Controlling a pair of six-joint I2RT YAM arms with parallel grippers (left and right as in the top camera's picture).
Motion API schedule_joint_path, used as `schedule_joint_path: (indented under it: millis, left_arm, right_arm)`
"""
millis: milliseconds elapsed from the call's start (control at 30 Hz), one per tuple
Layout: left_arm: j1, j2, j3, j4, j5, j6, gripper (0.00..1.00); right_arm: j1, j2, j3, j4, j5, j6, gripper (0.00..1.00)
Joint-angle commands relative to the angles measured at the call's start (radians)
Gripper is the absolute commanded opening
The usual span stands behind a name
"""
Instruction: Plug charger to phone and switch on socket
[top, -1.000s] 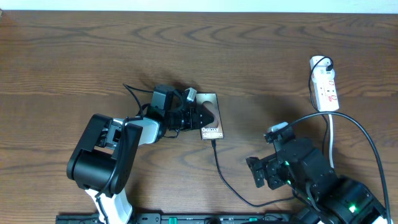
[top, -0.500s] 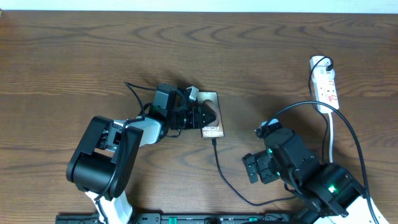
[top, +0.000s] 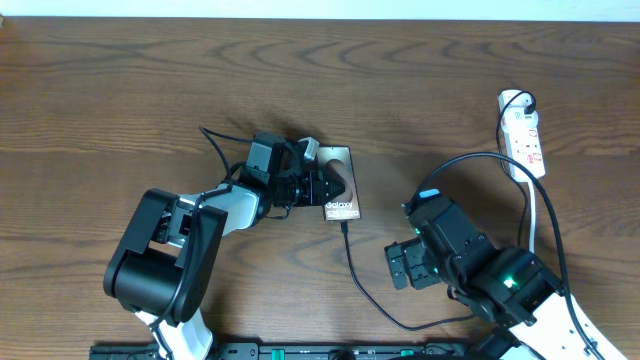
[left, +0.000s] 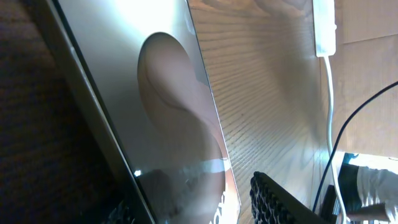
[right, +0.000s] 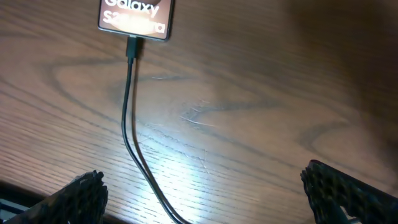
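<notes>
One phone (top: 345, 200) clamped in left pincer (top: 322, 186) | right pincer (right: 214, 193) agape, empty; charger (right: 127, 118) ahead

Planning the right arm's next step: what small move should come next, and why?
Probably move the right gripper toward the charger plug to grip it: the charger tip is right at the phone, and that gripper is open and holds nothing.
</notes>
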Motion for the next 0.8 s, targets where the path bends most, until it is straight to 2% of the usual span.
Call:
schedule_joint_path:
  millis: [0, 767]
  left_arm:
    - [0.0, 0.032, -0.026, -0.036, -0.139, 0.026, 0.54]
    - [0.0, 0.032, -0.026, -0.073, -0.187, 0.037, 0.54]
  right_arm:
    - [-0.005, 0.014, -0.005, -0.001, 0.012, 0.017, 0.99]
    - [-0.005, 0.027, -0.005, 0.019, 0.012, 0.017, 0.99]
